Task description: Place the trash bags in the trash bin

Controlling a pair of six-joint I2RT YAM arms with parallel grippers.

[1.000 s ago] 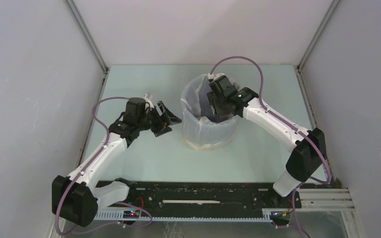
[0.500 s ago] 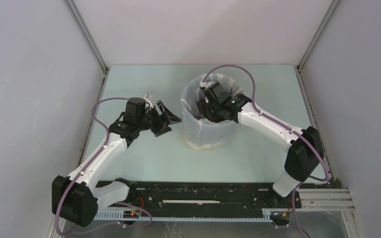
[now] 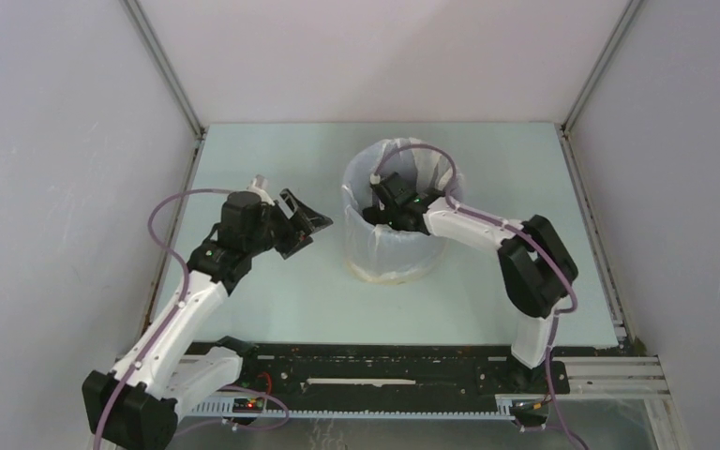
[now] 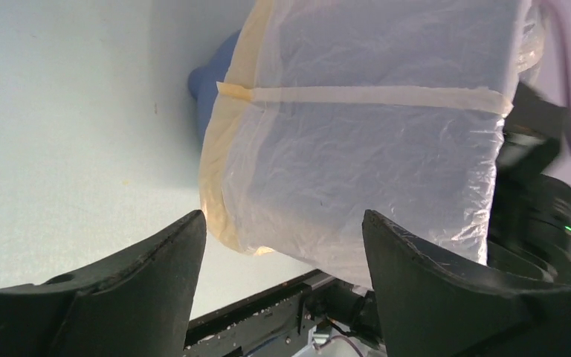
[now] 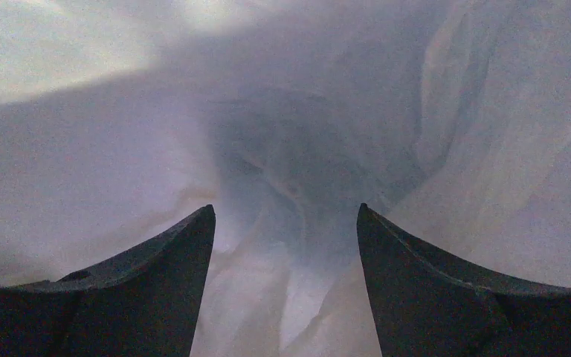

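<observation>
Well, the trash bag point(image 3: 389, 246) is thin, soft and slippery; its yellow band point(image 4: 372, 94) looks best to grab. It covers the blue trash bin point(image 4: 204, 85), inside and out. Both claws gape wide and empty: the right claw point(image 5: 285, 208) inside the bag, the left claw point(image 4: 284, 219) beside it. The table point(image 3: 272, 150) is flat, with white walls point(image 3: 375, 56) close.

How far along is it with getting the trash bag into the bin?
Done: the trash bag lines the bin, its yellow-banded rim folded down outside. In hand: the right claw, open, is down inside the bag. Left, probably: pulling that arm out; the left claw hovers open beside the bin.
</observation>
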